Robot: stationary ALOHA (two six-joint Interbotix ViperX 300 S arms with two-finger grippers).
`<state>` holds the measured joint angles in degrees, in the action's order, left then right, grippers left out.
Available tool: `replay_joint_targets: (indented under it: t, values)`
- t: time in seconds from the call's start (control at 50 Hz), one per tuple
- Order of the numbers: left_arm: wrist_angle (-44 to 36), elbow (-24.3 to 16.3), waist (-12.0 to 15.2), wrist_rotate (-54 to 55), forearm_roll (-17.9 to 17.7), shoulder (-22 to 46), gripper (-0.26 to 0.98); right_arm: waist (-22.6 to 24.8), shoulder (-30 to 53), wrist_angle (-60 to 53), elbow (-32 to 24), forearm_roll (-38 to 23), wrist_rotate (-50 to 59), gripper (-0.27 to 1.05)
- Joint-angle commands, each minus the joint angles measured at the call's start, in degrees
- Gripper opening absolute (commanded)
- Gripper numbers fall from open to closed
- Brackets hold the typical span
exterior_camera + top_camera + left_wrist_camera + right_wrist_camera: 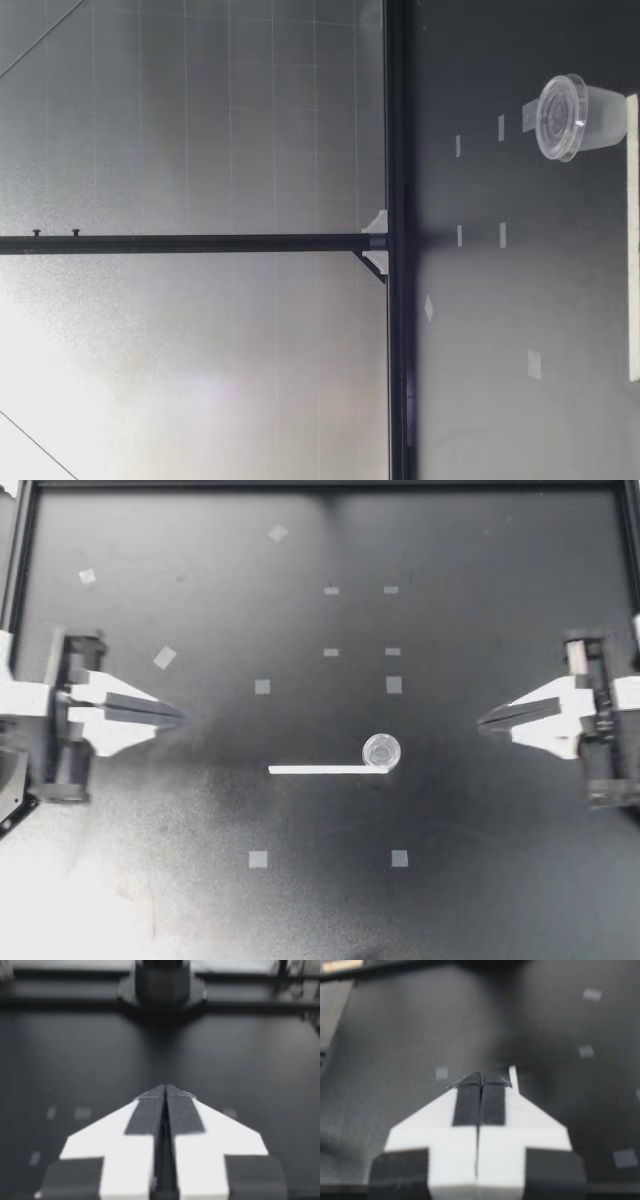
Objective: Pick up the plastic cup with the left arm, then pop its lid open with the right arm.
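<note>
My left gripper (180,718) and right gripper (482,720) held their fingers closed and empty, well apart from the clear plastic cup (381,750) (upright beside a white strip (315,770)); any grasp would have required opening first.

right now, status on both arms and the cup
Jaws shut, empty: left gripper, right gripper, far apart. Upright cup on table, at end of strip. Nothing between cup and either gripper.

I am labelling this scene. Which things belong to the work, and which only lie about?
Work: cup, at one end of the strip; left gripper and right gripper, both shut and empty, well apart from them.
Lying about: tape squares stuck on the table.
</note>
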<state>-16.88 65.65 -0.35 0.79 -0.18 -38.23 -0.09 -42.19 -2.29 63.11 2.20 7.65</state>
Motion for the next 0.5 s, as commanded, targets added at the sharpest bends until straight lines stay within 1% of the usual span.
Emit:
replay_joint_targets:
  t: [0.0,0.18,0.48]
  values:
    - [-1.41,-1.58,-0.09,0.09,-0.26,2.29,-0.02,0.35,2.29,-0.09,-1.85,0.09,0.35,-0.16]
    - [-5.89,-2.11,-0.09,0.09,-0.97,9.4,-0.02,0.35,7.38,-0.09,-2.55,0.09,0.53,-0.16]
    - [-7.21,-7.12,0.09,0.0,-1.32,21.53,0.01,0.35,13.45,-0.97,-3.43,0.35,0.97,-0.16]
